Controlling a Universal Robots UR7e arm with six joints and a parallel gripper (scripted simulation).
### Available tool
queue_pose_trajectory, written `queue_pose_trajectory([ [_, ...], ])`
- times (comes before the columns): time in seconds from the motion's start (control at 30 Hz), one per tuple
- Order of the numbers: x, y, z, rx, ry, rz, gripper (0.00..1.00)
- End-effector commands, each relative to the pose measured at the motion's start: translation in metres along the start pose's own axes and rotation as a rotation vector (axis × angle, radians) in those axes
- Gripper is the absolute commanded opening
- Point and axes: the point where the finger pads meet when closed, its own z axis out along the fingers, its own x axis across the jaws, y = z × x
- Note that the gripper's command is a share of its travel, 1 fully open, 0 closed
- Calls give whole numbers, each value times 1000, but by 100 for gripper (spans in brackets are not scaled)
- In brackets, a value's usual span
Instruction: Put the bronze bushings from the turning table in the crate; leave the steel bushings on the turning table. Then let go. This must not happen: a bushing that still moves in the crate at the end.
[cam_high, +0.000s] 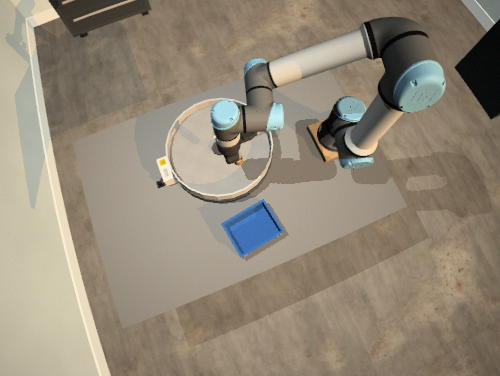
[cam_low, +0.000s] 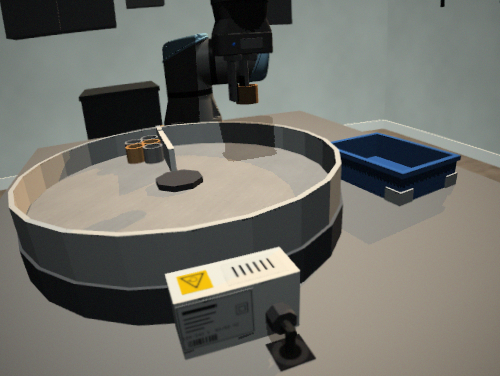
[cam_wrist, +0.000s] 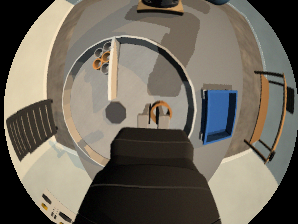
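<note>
The dark two-finger jaws (cam_high: 235, 161) (cam_low: 239, 98) stand nearly closed, clamped on the wall of a bronze-coloured, ring-shaped bushing (cam_high: 240, 161) (cam_low: 248, 94) (cam_wrist: 169, 112), with one finger inside its bore and the other outside. In the exterior view the held bushing hangs upright, raised above the round, pale-rimmed turning table (cam_high: 219, 193) (cam_low: 180, 260) (cam_wrist: 192, 115). From above it appears over the disc, on the side towards the blue rectangular plastic crate (cam_high: 255, 230) (cam_low: 365, 177) (cam_wrist: 217, 112).

On the turning table, five more bushings stand upright in a tight cluster beside a thin, pale, upright divider (cam_low: 168, 150) (cam_wrist: 113, 70), on the side away from the crate. Two are bronze: a front bronze bushing (cam_low: 134, 154) (cam_wrist: 97, 64) and an inner bronze bushing (cam_wrist: 105, 57). The other three look grey, like steel; one grey steel bushing (cam_low: 153, 154) (cam_wrist: 105, 69) stands beside the front bronze one, nearest the dark, flat, many-sided hub (cam_low: 179, 180) (cam_wrist: 116, 112). In the top view the arm (cam_high: 320, 57) (cam_low: 187, 75) hides this cluster.

The crate rests on the grey table (cam_high: 150, 260) (cam_low: 425, 300) (cam_wrist: 220, 60), near the turning table but apart from it. A white box with a yellow warning label (cam_high: 165, 171) (cam_low: 235, 300) sits at the turning table's outer wall.
</note>
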Motion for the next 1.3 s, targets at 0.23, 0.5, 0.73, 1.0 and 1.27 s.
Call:
queue_pose_trajectory([
  [0.23,48,21,-1,-2,1,-1,0],
  [0.5,70,30,-1,-2,1,-1,0],
  [0.73,102,45,-1,-2,1,-1,0],
  [1.0,102,45,-1,-2,1,-1,0],
  [1.27,156,68,-1,-2,2,-2,0],
])
